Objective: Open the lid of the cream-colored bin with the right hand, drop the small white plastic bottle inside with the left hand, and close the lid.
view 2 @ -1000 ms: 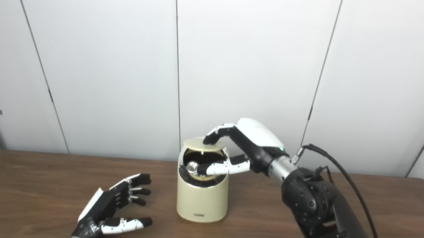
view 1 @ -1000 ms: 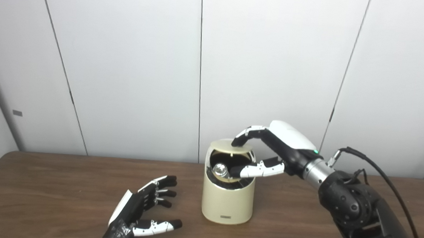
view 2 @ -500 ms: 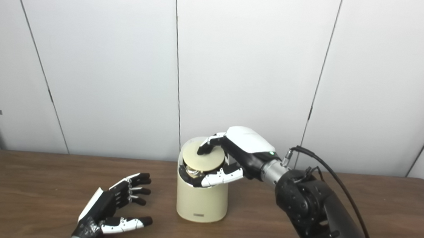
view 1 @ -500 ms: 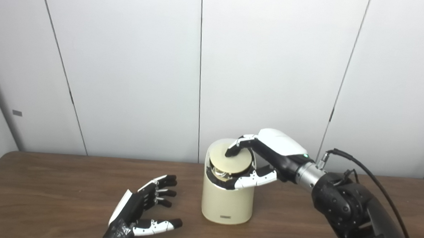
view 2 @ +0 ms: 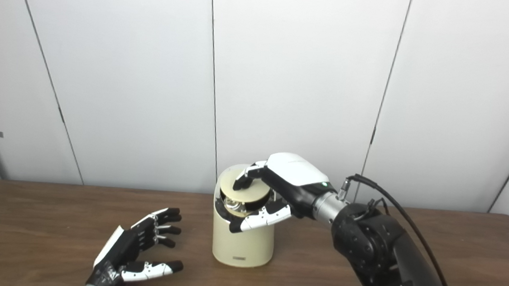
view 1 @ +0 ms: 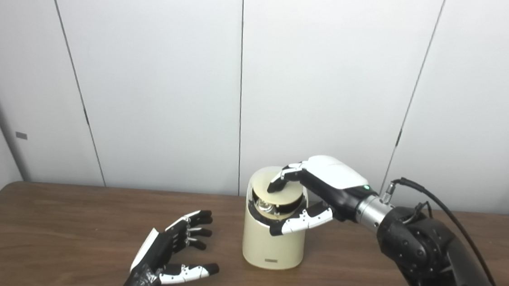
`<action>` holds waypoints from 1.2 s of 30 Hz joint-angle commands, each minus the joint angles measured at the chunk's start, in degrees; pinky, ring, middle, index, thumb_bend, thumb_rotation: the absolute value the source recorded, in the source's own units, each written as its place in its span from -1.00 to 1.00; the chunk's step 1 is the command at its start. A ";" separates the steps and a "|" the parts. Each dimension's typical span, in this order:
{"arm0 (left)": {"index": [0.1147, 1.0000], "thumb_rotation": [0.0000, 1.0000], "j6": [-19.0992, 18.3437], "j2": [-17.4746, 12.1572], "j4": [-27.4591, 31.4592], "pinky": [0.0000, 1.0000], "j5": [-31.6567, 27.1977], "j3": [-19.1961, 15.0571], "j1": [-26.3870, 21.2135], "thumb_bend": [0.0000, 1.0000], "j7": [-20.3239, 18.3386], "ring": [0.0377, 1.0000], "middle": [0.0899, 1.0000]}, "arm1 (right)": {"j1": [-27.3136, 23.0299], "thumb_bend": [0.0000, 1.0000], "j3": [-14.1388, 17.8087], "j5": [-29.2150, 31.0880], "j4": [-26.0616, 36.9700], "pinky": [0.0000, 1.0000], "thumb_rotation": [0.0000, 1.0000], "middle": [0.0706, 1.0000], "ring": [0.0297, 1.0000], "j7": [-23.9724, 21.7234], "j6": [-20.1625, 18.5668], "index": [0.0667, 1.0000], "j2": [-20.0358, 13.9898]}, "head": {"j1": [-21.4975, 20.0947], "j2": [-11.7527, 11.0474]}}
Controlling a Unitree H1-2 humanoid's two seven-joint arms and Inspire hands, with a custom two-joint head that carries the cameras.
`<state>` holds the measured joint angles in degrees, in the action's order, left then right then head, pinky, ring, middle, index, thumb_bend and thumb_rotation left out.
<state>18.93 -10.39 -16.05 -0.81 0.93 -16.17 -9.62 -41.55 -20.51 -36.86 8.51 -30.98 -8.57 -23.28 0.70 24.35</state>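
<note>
I am looking down at the dark brown wooden table (view 1: 48, 217), where the cream-coloured cylindrical plastic bin (view 1: 273, 244) is standing upright near the middle, in front of the white panelled wall (view 1: 150, 75); its round cream lid (view 1: 284, 194) is sitting tilted in the mouth, lowered most of the way, with a dark gap showing along its near left edge; in that gap I am seeing something small and shiny (view 1: 262, 204), and I cannot tell whether it is the small white plastic bottle. My right hand (view 1: 319, 191), white-backed with black and white fingers, is reaching in from the right over the bin; a black fingertip (view 1: 272, 188) is touching the top of the lid, while the white thumb is lying across the bin's near right rim; it is gripping nothing, its fingers apart. My left hand (view 1: 173, 255) is held above the table to the near left, well apart from the bin, palm up, fingers spread and holding nothing.
</note>
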 commanded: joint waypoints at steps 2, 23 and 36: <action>0.66 -0.83 0.82 -0.34 2.01 0.27 -0.28 -0.54 -1.37 0.61 0.37 0.48 0.62 | -1.43 0.34 1.28 0.31 2.23 0.84 0.28 0.41 0.76 0.40 1.41 0.35 -1.14 | 0.06 0.48; 0.66 -0.80 -0.55 -0.17 3.78 0.23 0.14 -0.78 -0.72 0.61 0.79 0.47 0.62 | 1.15 0.31 1.13 0.02 1.76 0.90 0.25 0.42 0.76 -1.05 2.78 0.37 -1.81 | 0.70 2.02; 0.66 -0.85 -1.02 0.05 4.82 0.21 -0.05 -0.69 -0.02 0.58 0.56 0.48 0.63 | 1.90 0.33 -0.33 -1.63 0.85 0.85 0.33 0.44 0.75 -1.80 3.16 0.42 -2.14 | 1.06 2.73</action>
<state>17.49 -9.98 -13.27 -0.74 0.62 -14.80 -9.41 -38.50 -20.87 -37.82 9.45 -32.29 -6.06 -24.49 1.76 27.07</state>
